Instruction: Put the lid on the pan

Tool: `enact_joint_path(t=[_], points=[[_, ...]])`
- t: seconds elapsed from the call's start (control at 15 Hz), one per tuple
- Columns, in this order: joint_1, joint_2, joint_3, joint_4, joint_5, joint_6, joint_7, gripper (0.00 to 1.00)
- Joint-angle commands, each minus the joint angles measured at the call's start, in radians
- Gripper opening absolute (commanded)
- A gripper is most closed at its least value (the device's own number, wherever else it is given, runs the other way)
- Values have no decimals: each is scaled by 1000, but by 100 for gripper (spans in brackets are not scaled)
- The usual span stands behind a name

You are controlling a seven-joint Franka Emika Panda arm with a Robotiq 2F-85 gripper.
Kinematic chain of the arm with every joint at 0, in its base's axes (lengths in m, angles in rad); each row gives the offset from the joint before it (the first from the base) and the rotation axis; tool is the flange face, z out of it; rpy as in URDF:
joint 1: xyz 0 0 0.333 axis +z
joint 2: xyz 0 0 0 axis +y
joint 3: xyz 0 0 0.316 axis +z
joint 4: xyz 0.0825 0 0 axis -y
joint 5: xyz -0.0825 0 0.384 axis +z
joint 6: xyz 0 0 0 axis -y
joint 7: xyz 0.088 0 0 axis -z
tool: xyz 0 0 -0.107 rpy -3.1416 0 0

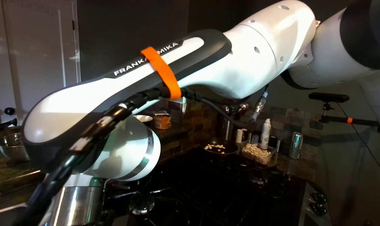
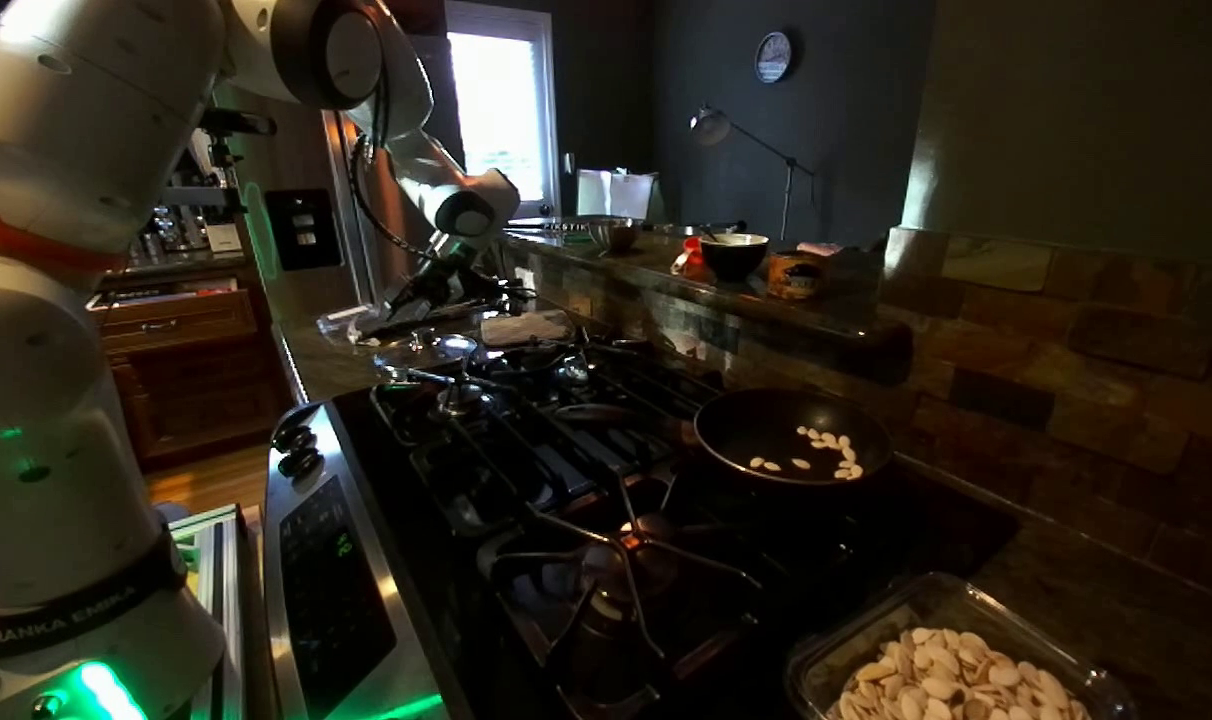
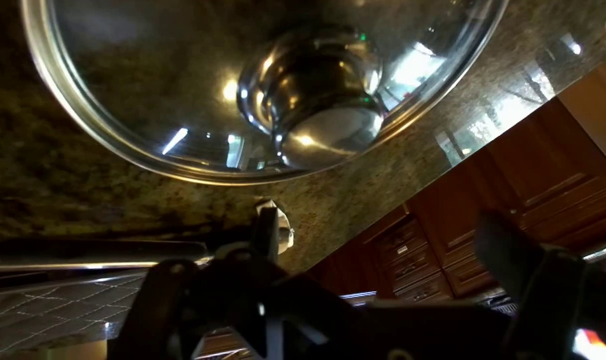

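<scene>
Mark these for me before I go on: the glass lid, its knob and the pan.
Glass lid (image 3: 193,75): wrist view, on the clear glass left of the knob.
Knob (image 3: 333,131): wrist view, on its shiny flat top.
Pan (image 2: 753,428): in an exterior view, on its bare inside.

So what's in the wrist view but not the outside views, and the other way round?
Only the wrist view shows the gap between the fingers of the pincer, and crisscross stitching on a quilted cloth. Not there, but in both exterior views: the pan with seeds and the clear tub of seeds. The wrist view and an exterior view share the glass lid.
</scene>
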Motion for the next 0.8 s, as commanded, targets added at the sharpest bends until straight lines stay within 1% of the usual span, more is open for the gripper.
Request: enact_joint_path(t=[0.0,0.13,0.27,0.53,0.73], points=[[-8,-11,5,-10,3,24,-25,100],[-28,-49,16,-55,27,80,-81,100],[-40,-67,22,-74,46,117,-114,100],[-33,-104,12,-101,3,76,-153,100],[-19,-104,5,-114,-5,76,-138,100]])
